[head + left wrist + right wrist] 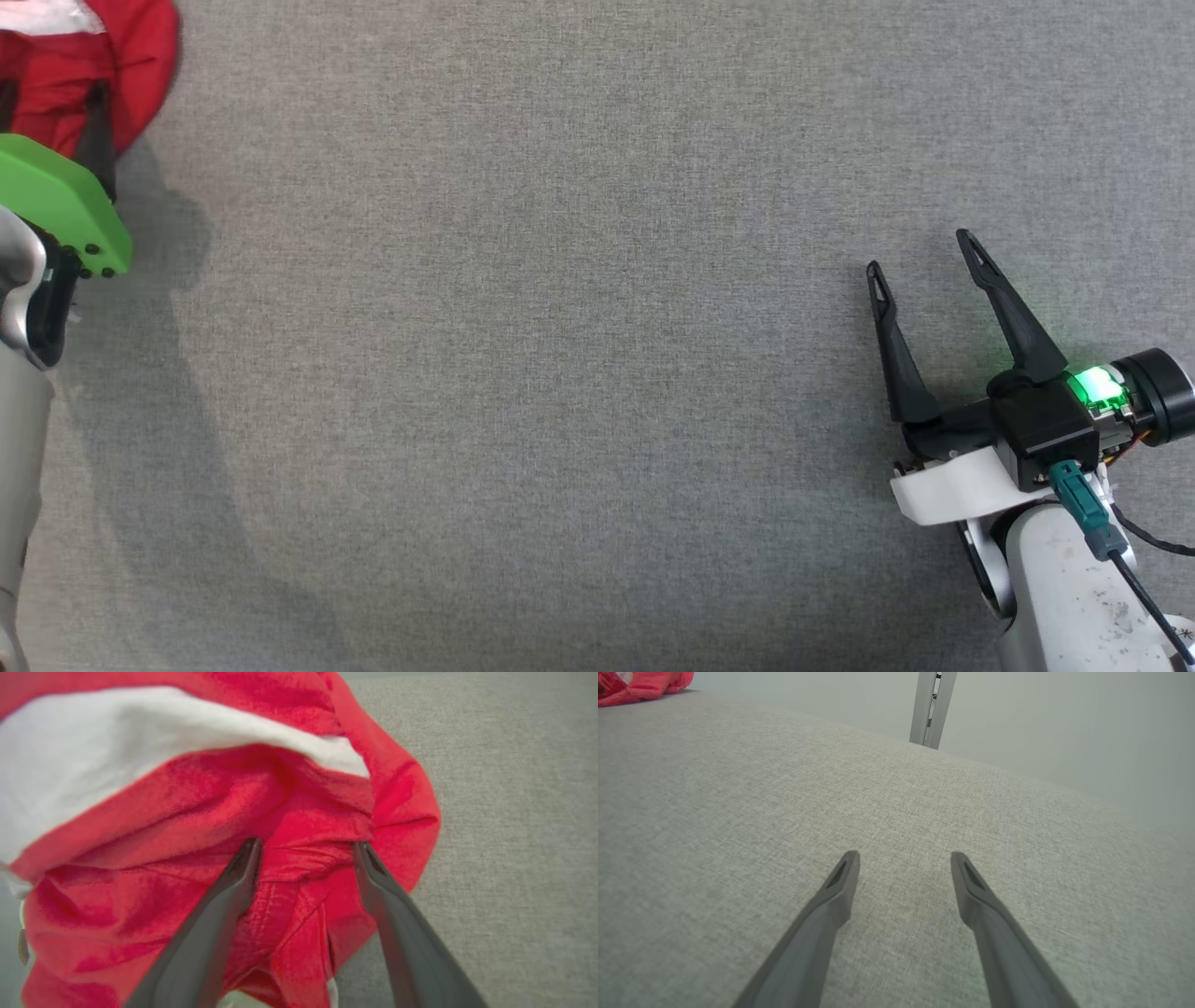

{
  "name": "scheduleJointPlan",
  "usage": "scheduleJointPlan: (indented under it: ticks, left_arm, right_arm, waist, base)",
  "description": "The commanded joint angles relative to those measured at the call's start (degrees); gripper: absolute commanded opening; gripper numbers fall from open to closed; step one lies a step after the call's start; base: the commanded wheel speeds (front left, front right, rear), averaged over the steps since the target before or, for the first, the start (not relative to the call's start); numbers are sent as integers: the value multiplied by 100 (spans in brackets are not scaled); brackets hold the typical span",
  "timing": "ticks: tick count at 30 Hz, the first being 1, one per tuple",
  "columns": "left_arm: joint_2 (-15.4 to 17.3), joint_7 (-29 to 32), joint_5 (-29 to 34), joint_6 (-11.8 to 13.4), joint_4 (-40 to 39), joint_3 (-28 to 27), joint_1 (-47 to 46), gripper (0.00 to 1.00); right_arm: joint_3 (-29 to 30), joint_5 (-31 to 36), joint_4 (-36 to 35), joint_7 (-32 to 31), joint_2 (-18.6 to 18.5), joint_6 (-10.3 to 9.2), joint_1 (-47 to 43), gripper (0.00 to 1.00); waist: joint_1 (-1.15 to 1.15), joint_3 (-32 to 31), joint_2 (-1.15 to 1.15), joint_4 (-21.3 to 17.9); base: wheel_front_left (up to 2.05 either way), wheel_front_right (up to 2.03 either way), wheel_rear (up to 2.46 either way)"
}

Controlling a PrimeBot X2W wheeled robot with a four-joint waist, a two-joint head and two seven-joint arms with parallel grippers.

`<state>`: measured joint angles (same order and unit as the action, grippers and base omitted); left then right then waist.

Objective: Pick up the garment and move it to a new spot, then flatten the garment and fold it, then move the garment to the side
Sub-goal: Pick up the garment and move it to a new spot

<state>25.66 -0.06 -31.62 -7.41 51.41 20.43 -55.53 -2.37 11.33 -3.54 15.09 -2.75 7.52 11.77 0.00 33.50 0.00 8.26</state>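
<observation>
1. Garment position. The garment (84,65) lies bunched in a heap on the grey table (560,327), toward its far left corner. In the right wrist view it sits close to the table's far edge. Red cloth and a white band are exposed, and the lettering is not legible.

2. Left gripper (306,847). Its 2 fingers are spread wide, and the tips straddle a raised red fold near the right side of the heap. Nothing is clamped between them. We cannot tell whether the tips press into the cloth or hover just above it. In the head view, a green cover (56,201) on this arm sits behind the fingers, and the tips show against the red cloth.

3. Right gripper (920,252). Its 2 fingers are spread wide and hold nothing. It hangs over bare table near the right edge, well apart from the garment.

4. Progress. We judge the task to be at its start, with the pick-up approached but no grasp made. Closing on the fold, lifting, moving to a new spot, flattening, folding and moving aside all remain.

5. Caution. A single fold may lift only 1 layer, so we expect the heap to trail.
</observation>
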Motion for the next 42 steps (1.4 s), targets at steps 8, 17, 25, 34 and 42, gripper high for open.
scheduleJointPlan:
  ticks: [8, 17, 25, 34, 42]
  left_arm:
    - [82, -70, -62, 146, 580, -37, -223, 3]
    - [120, -587, -178, 130, 677, -142, -341, 0]
    - [343, -999, -84, 158, 481, -134, -358, 0]
    - [775, -1091, 258, 143, -269, 128, -417, 0]
    - [873, -670, 554, 98, -1566, 541, -566, 0]
  right_arm:
    - [9, -13, 33, 13, -25, -6, 65, 100]
    - [18, -78, 84, 13, -25, -6, 55, 100]
    - [-72, -254, 227, 13, -25, -6, 9, 100]
    - [-146, -589, 416, 13, -25, -6, -140, 100]
    - [-165, -909, 537, 13, -25, -6, -326, 100]
  waist:
    - [0, 11, 0, -32]
    - [0, -188, 0, 10]
    - [0, -620, 0, 27]
    - [0, -1395, 0, -81]
    - [0, -1989, 0, -309]
  base:
    - [0, 0, 0]
    - [0, 0, 0]
    - [0, 0, 0]
    - [0, 0, 0]
    - [0, 0, 0]
